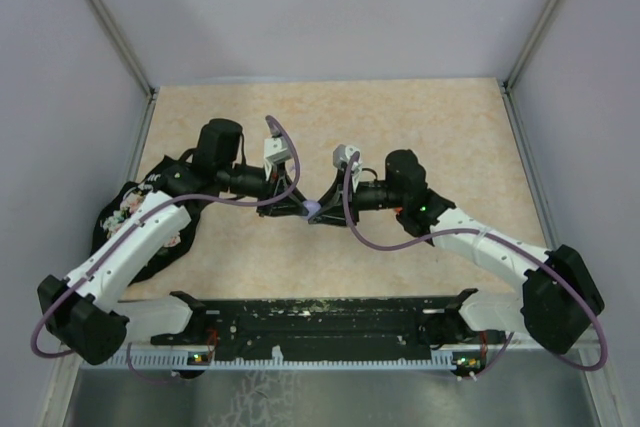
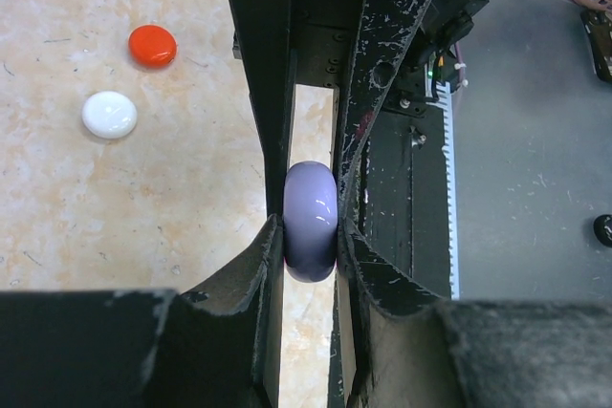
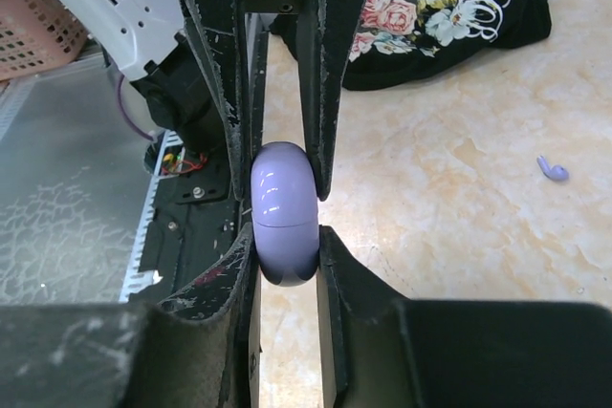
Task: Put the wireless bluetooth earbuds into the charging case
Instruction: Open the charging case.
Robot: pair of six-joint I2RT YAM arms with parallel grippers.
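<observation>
Left claw (image 2: 311, 253): closed on the lilac case (image 2: 311, 217), one finger pressed against each broad side.
Right claw (image 3: 285, 260): closed on that same case from the opposite end, its fingers facing the left claw's.
Lilac case: clamped between both claws over the middle of the table (image 1: 420, 127), edge-on to both wrist cameras, with a seam running across it.
Lilac earbud (image 3: 552, 169): lying on the table, well apart from the case, touched by neither claw.
Red disc (image 2: 153, 46), white disc (image 2: 109, 114): on the table, near each other, not touching.
Flowered black cloth (image 3: 430, 7): bunched on the table beside the left arm.
</observation>
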